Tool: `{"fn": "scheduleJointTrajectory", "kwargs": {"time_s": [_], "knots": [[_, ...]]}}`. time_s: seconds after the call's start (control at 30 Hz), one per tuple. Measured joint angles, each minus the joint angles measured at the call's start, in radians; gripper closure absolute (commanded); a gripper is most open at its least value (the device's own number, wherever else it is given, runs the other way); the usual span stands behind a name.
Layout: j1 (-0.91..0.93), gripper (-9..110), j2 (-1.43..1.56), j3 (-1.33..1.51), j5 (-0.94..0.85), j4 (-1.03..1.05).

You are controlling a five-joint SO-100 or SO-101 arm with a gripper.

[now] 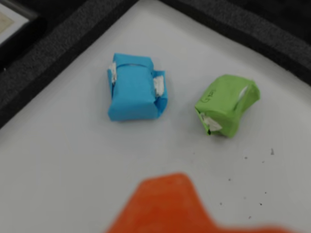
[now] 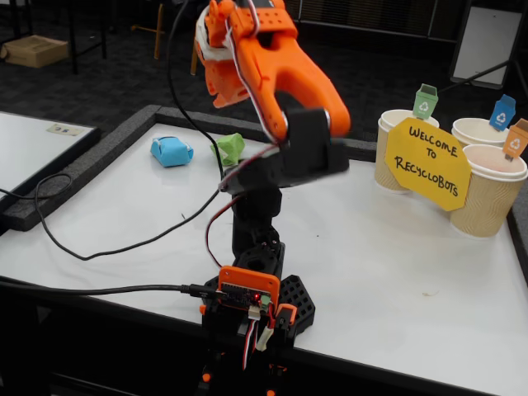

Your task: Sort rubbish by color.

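Note:
Two pieces of rubbish lie on the white table near its far left corner. The light blue paper lump [image 1: 135,88] [image 2: 172,151] is on the left and the green paper lump [image 1: 227,103] [image 2: 230,148] on the right, a small gap between them. My orange gripper [image 2: 219,37] hangs high above the table, raised over the arm's base and pointing toward the lumps without touching them. In the wrist view only one blurred orange part of the gripper [image 1: 165,206] shows at the bottom edge, so I cannot see whether it is open or shut. Nothing shows in it.
Three beige paper cups [image 2: 487,198] with green, blue and orange bin tags stand at the right behind a yellow sign [image 2: 426,162]. A grey raised border [image 2: 99,153] rims the table. Black cables [image 2: 107,247] trail across the left side near the arm's base [image 2: 252,297].

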Motion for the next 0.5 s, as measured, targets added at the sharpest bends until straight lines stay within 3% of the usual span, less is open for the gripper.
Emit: {"fn": "scheduleJointTrajectory", "kwargs": {"time_s": [0.5], "knots": [[0.043,96,-0.733,-0.345,0.000,-0.235]]}}
